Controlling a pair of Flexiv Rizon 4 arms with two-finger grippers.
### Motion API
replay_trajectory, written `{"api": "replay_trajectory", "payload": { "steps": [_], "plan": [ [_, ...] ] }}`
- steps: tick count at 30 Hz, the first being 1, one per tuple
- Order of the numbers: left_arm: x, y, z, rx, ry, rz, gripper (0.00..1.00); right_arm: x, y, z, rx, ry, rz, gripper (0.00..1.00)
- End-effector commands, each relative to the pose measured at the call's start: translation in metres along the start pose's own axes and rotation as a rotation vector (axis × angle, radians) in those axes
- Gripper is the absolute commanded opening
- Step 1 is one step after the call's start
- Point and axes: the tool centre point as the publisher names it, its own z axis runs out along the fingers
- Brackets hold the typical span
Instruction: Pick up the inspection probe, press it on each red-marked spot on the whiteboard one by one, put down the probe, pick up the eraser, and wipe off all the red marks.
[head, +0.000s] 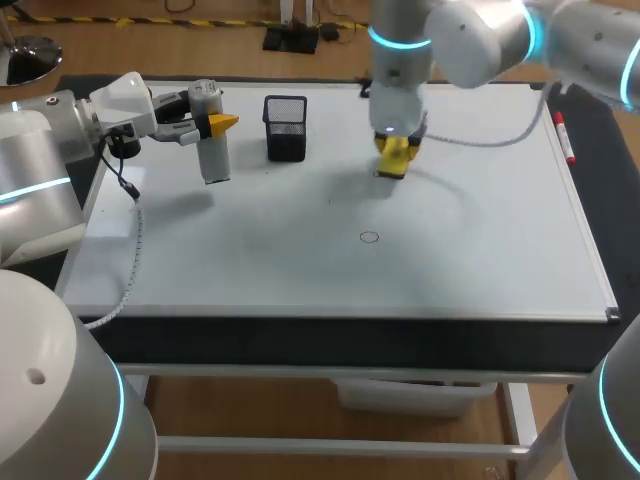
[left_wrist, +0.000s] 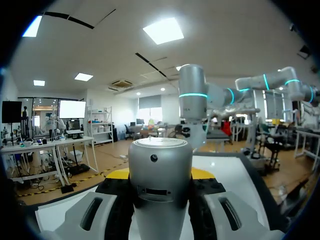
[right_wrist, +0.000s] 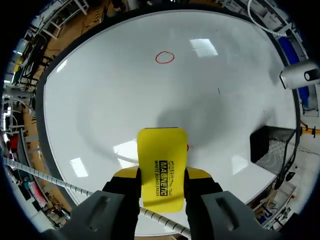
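Observation:
The inspection probe (head: 211, 142), a grey cylinder, hangs upright above the whiteboard's (head: 300, 250) far left part, with my left gripper (head: 215, 124) shut on it. In the left wrist view the probe (left_wrist: 160, 165) fills the gap between the yellow tips of the left gripper (left_wrist: 160, 176). My right gripper (head: 396, 150) is shut on the yellow eraser (head: 394, 157), which hangs above the board near its far middle. From the right wrist, the eraser (right_wrist: 161, 165) sticks out ahead of the right gripper (right_wrist: 161, 177). One red circle mark (head: 369, 237) lies nearer the front, also ahead of the eraser (right_wrist: 165, 57).
A black mesh pen holder (head: 286, 127) stands on the board between the two grippers. A red marker (head: 565, 138) lies along the board's right edge. A cable runs from the right arm across the far right of the board.

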Motion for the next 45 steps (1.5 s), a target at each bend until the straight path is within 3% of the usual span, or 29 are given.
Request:
{"api": "replay_trajectory", "payload": {
  "steps": [1, 12, 19, 40, 45],
  "plan": [
    [0.000, 0.000, 0.000, 0.004, -0.001, 0.002, 0.00, 0.035, -0.027, -0.004, -0.017, -0.014, 0.076, 0.00],
    [0.000, 0.000, 0.000, 0.004, -0.001, 0.002, 0.00, 0.120, -0.072, 0.004, -0.026, 0.027, 0.292, 0.00],
    [0.000, 0.000, 0.000, 0.004, -0.001, 0.002, 0.00, 0.153, -0.087, 0.005, -0.024, 0.039, 0.364, 0.00],
    [0.000, 0.000, 0.000, 0.004, -0.001, 0.002, 0.00, 0.159, -0.091, 0.003, -0.028, 0.027, 0.387, 0.00],
    [0.028, -0.004, 0.019, 0.003, 0.034, 0.042, 0.00, 0.159, -0.091, 0.003, -0.028, 0.027, 0.387, 0.00]
  ]
}}
